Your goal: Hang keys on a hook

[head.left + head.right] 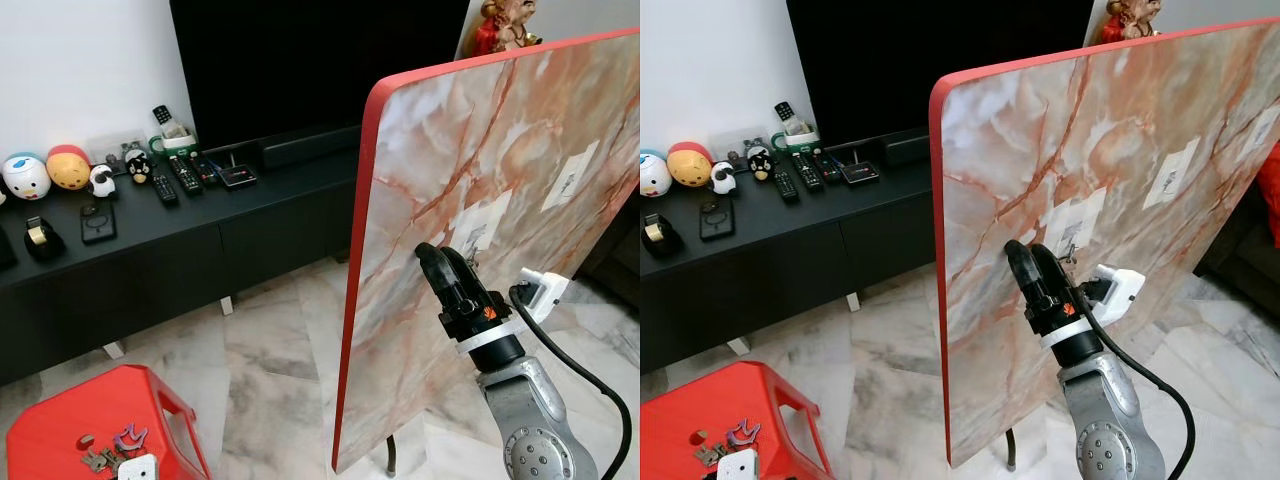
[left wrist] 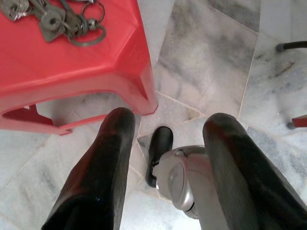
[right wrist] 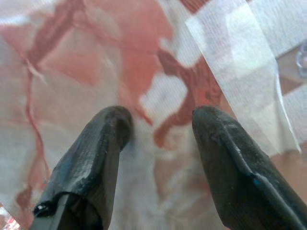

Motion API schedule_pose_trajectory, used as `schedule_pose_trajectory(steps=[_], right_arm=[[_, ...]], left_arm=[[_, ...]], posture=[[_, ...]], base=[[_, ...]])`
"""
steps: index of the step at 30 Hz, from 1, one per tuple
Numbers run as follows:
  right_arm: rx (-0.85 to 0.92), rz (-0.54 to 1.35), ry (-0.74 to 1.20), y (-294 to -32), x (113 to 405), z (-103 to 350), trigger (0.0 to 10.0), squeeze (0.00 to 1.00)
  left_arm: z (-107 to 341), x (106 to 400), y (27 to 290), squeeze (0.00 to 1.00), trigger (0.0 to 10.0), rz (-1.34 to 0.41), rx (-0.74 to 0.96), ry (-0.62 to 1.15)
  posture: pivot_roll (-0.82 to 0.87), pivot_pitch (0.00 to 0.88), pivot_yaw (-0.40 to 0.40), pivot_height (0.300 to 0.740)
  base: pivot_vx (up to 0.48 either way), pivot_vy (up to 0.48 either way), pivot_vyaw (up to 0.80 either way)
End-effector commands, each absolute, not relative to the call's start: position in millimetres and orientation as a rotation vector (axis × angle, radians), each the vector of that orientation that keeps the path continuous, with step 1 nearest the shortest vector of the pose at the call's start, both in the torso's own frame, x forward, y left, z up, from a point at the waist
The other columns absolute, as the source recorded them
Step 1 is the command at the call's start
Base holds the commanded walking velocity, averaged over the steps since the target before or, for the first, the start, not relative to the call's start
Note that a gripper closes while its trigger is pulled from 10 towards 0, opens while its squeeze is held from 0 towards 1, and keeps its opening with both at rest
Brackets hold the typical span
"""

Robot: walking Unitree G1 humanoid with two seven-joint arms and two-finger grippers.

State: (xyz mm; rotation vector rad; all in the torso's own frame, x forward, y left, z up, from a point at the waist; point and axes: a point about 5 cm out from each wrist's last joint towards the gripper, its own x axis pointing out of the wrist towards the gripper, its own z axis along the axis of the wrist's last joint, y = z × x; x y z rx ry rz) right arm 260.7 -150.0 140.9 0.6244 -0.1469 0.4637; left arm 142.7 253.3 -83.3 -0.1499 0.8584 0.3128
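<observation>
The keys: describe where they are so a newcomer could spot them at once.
Find the red plastic stool on the marble floor, left of the upright marble-patterned board. The keys lie on its top: a dull metal bunch on rings.

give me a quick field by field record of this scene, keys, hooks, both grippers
keys: bunch lying on the red stool, not yet picked up
hooks: three small hooks on white patches, one near the right gripper, the others further along the marble-pattern board
left gripper: open, holding nothing, above the floor beside the stool
right gripper: open, holding nothing, fingertips close to the board
background: remotes and toy figures on a black TV bench
</observation>
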Motion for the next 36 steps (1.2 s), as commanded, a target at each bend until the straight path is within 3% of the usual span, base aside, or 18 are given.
schedule_pose_trajectory(steps=[1,22,36], right_arm=[[0.626,0.445,-0.157,-152.7,264.6,142.5,10.0,0.00],[0.860,0.386,-0.289,-163.2,268.2,155.4,10.0,0.00],[0.875,0.351,-0.242,-166.5,273.0,139.0,10.0,0.00]], left_arm=[[-85.8,136.3,253.5,0.00,10.0,0.312,-0.151,0.879],[-86.0,135.2,254.3,0.00,10.0,0.300,-0.131,0.890],[-84.6,143.1,250.3,0.00,10.0,0.277,-0.111,0.885]], posture=[[0.00,0.000,-0.061,0.740],[0.00,0.000,-0.055,0.740],[0.01,0.000,-0.058,0.740]], base=[[0.000,0.000,0.00],[0.000,0.000,0.00],[0.000,0.000,0.00]])
